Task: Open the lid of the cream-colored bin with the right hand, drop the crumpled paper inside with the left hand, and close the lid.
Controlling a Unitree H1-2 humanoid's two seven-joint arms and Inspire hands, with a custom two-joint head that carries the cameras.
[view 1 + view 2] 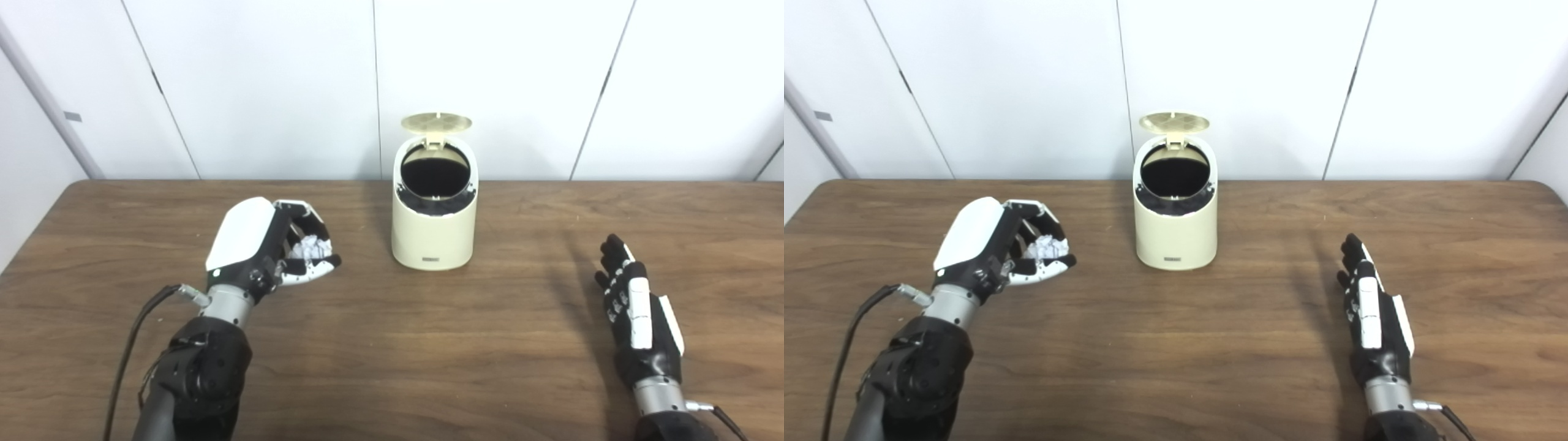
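Note:
A cream-colored bin (433,229) stands upright near the table's far middle. Its round lid (436,122) is flipped up at the back, and the dark inside shows. To the bin's left, my left hand (269,245) hangs a little above the table, shut on a white crumpled paper (310,248) held between fingers and thumb. My right hand (637,309) lies low at the front right, well away from the bin, fingers stretched out and apart, holding nothing.
The wooden table (392,343) runs up to a white panelled wall (275,79) just behind the bin. A black cable (131,343) trails from the left wrist toward the front edge.

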